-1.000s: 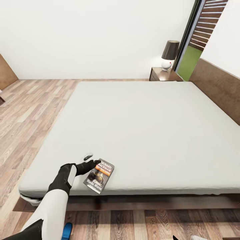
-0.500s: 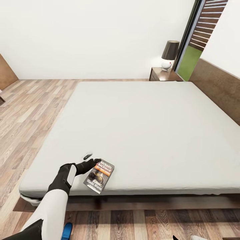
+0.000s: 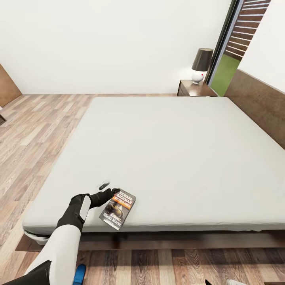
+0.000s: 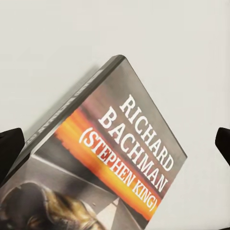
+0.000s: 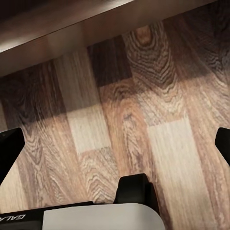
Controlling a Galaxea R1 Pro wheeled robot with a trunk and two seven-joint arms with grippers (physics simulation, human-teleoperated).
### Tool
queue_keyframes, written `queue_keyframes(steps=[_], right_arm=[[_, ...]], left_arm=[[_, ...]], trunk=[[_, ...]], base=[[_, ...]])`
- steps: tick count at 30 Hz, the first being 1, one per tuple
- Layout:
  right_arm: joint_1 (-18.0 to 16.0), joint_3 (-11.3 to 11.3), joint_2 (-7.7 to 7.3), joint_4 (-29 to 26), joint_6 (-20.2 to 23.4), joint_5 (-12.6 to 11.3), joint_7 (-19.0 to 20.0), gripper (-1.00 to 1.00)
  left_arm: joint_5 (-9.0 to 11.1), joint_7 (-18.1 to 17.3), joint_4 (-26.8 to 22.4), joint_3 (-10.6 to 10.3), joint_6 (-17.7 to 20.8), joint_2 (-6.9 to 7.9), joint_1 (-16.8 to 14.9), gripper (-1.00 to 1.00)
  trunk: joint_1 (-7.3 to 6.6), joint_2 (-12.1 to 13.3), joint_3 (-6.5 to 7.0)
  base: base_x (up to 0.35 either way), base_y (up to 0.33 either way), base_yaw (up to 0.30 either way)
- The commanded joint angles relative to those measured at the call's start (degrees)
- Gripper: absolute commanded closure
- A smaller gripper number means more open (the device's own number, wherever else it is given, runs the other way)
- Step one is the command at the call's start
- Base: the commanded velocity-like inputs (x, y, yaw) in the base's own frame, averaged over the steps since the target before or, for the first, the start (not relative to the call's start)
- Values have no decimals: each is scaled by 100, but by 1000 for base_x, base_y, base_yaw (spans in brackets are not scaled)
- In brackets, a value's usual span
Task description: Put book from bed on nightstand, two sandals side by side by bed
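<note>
Book (image 3: 118, 208) lies ungrasped on the bed (image 3: 166, 158), left gripper (image 3: 107, 190) spread wide around its corner; nightstand (image 3: 194, 88) and sandals await.

The book (image 4: 115, 163) cover reads "RICHARD BACHMAN (STEPHEN KING)".

At lower left of the frame, the left gripper (image 3: 109, 189) reaches the book (image 3: 117, 208) near the bed's (image 3: 166, 150) front edge; a blue sandal (image 3: 79, 274) lies below.
</note>
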Motion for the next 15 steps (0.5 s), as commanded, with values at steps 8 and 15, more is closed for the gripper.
queue_keyframes(steps=[8, 15], right_arm=[[-5, 43, -1, 8, -17, -59, 25, -100], [-3, 42, -4, 8, -17, -59, 26, -100]], left_arm=[[-10, -27, -8, 38, 42, -8, -6, -100], [-6, -27, -8, 33, 42, -8, -6, -100]], trunk=[[0, -2, -4], [0, -2, -4]], base=[[0, 0, 0], [0, 0, 0]])
